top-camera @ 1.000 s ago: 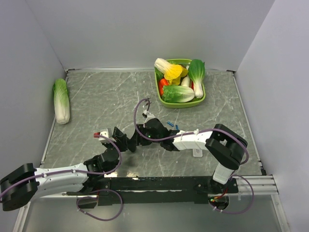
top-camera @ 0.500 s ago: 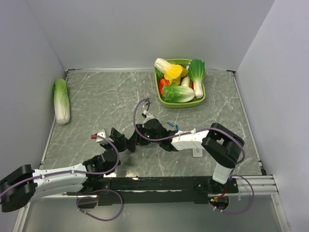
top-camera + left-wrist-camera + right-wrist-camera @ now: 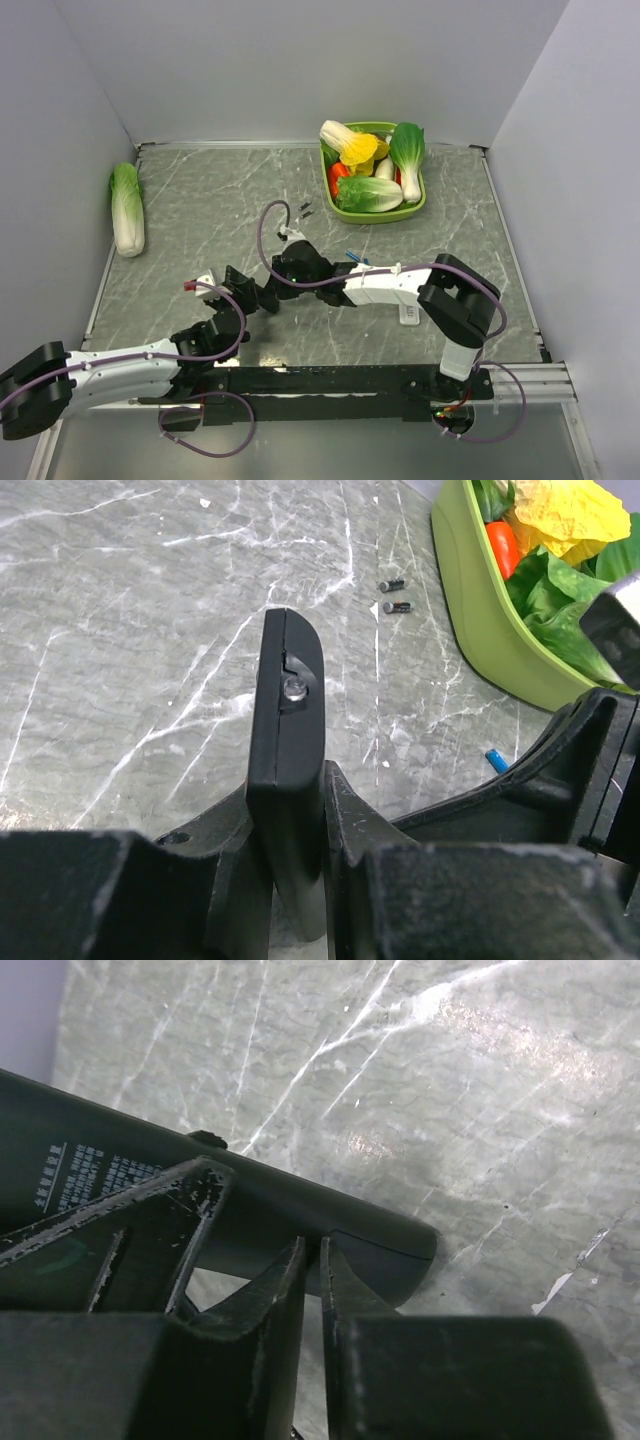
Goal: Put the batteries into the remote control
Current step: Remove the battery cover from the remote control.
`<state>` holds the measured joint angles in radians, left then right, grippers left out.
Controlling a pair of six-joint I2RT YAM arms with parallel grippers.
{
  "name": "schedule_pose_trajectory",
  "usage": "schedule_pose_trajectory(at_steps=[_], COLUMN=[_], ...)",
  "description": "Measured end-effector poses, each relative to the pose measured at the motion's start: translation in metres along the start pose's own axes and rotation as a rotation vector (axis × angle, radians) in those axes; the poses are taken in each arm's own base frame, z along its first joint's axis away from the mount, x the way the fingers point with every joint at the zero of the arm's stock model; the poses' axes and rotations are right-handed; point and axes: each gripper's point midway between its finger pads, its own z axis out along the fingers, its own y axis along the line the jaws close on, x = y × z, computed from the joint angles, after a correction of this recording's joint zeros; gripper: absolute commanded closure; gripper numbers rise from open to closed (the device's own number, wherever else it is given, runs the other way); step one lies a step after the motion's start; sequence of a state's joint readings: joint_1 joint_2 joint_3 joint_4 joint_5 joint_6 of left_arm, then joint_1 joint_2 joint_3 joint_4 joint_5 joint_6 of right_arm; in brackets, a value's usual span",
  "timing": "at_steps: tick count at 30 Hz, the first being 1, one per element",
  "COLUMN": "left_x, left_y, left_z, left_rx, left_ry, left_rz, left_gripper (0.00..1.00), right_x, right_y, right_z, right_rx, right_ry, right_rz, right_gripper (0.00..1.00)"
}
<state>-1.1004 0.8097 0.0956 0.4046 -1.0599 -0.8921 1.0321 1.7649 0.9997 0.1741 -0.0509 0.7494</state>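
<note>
The remote control [image 3: 287, 750] is clamped edgewise in the left gripper [image 3: 290, 825]; the right gripper [image 3: 312, 1260] is set narrow at its end. Open surface [image 3: 120, 630] is seen upper left.

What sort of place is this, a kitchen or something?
Probably a robot test booth, not a kitchen: plain grey walls box in a marble-patterned table, two arms are bolted to its near edge, and a green tray holds vegetables.
</note>
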Motion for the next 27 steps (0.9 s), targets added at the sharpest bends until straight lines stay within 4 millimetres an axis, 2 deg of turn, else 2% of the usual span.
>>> schedule_pose_trajectory(at_steps=[8,14,17,18,23,24,26,27], left_x=[-0.001,0.0,0.001,0.002,0.001,0.001,0.0,-0.001], left_y=[0.004,0.005,0.005,0.004,0.001,0.0,-0.003,-0.005], left_z=[-0.001,-0.002,-0.002,-0.002,-0.003,-0.003,-0.004,-0.004], left_rx=[-0.013,-0.015,-0.016,-0.014,-0.004,0.002,0.022,0.032], left_ry=[0.001,0.006,0.009,0.013,0.021,0.024,0.038,0.042], left_rz=[-0.022,-0.032,-0.035,-0.036,-0.027,-0.024,-0.012,-0.011], left_gripper=[0.99,0.99,0.99,0.99,0.99,0.99,0.99,0.99], right_x=[0.001,0.002,0.003,0.003,0.041,0.044,0.041,0.035], right_y=[-0.003,-0.004,-0.005,-0.007,-0.062,-0.067,-0.069,-0.065], right_z=[0.001,-0.001,-0.003,-0.005,-0.034,-0.04,-0.054,-0.062], right_rx=[0.069,0.071,0.062,0.061,0.178,0.186,0.17,0.148], right_ry=[0.047,0.052,0.043,0.037,0.135,0.144,0.132,0.108], right_rz=[-0.06,-0.072,-0.082,-0.094,-0.208,-0.227,-0.294,-0.328], right_gripper=[0.94,0.94,0.87,0.82,0.63,0.59,0.52,0.43])
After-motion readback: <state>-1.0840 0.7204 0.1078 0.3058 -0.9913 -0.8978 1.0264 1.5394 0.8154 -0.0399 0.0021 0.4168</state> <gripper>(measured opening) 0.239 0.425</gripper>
